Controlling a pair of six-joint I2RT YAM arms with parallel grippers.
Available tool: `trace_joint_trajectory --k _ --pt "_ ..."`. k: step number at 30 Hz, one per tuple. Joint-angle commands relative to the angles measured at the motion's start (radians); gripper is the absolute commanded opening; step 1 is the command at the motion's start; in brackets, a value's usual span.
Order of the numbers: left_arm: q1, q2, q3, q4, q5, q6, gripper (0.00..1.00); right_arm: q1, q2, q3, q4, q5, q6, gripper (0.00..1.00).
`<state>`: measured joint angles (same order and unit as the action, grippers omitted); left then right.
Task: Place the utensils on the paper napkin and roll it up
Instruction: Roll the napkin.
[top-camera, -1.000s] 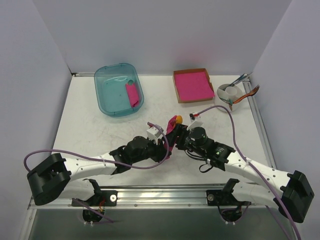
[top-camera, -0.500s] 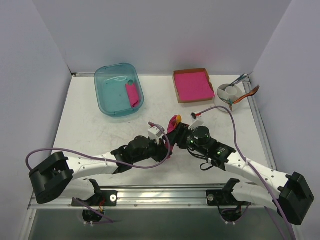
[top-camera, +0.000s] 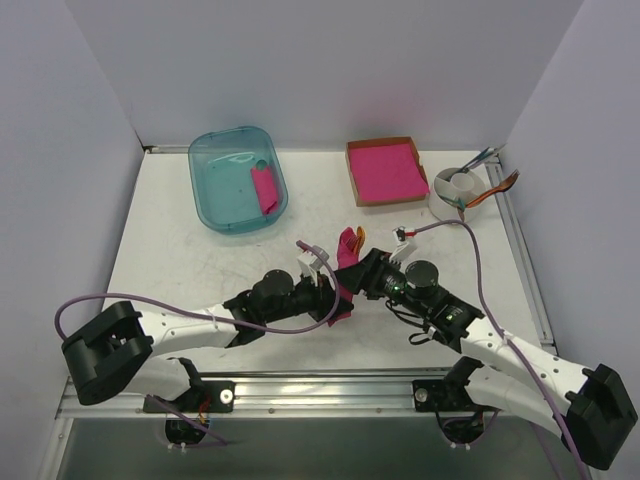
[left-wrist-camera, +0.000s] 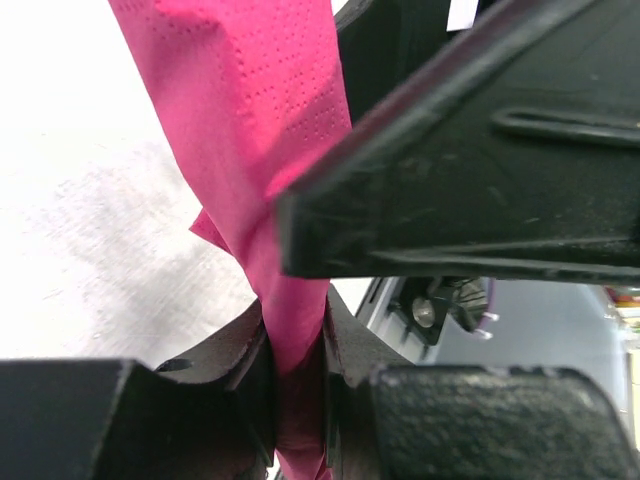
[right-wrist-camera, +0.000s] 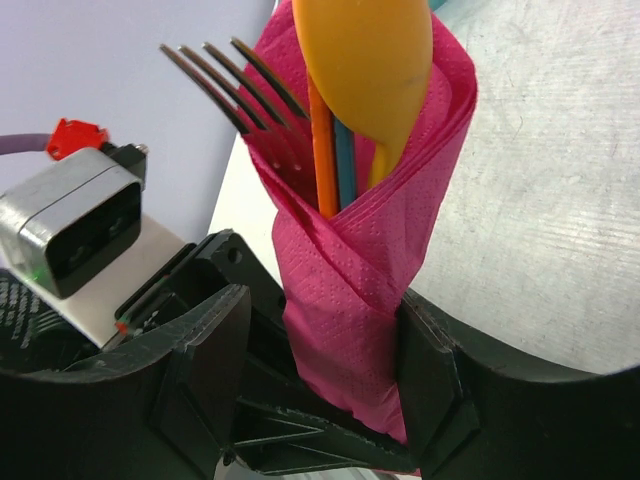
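The magenta paper napkin (right-wrist-camera: 350, 290) is rolled into a tube around the silver-grey fork (right-wrist-camera: 235, 85) and the orange spoon (right-wrist-camera: 365, 60). Orange and teal handles show inside it. In the top view the napkin roll (top-camera: 346, 245) stands up between both grippers at mid-table. My left gripper (top-camera: 338, 295) is shut on the roll's lower end (left-wrist-camera: 270, 150), pinched between its fingers (left-wrist-camera: 297, 370). My right gripper (top-camera: 362, 270) straddles the roll (right-wrist-camera: 322, 310). Its right finger touches the paper and its left finger stands off with a gap.
A teal tub (top-camera: 215, 205) at the back left holds another pink roll (top-camera: 264, 188). A cardboard box with a stack of pink sheets (top-camera: 385, 170) sits at the back centre-right. A round holder with cutlery (top-camera: 462, 185) is at the back right.
My right gripper has risen slightly, still straddling the roll. The left gripper shifted slightly right with the roll. The orange spoon tip still shows from above.
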<state>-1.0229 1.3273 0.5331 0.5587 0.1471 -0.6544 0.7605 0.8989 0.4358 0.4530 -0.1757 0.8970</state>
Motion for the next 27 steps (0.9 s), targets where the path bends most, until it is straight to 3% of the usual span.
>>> trace_joint_trajectory --k 1,27 --pt "0.015 0.026 -0.018 0.139 0.117 -0.066 0.02 0.002 -0.049 -0.008 0.164 -0.068 0.005 0.56" --pt "0.064 0.104 -0.070 0.376 0.269 -0.200 0.02 -0.006 -0.120 -0.077 0.297 -0.145 0.031 0.43"
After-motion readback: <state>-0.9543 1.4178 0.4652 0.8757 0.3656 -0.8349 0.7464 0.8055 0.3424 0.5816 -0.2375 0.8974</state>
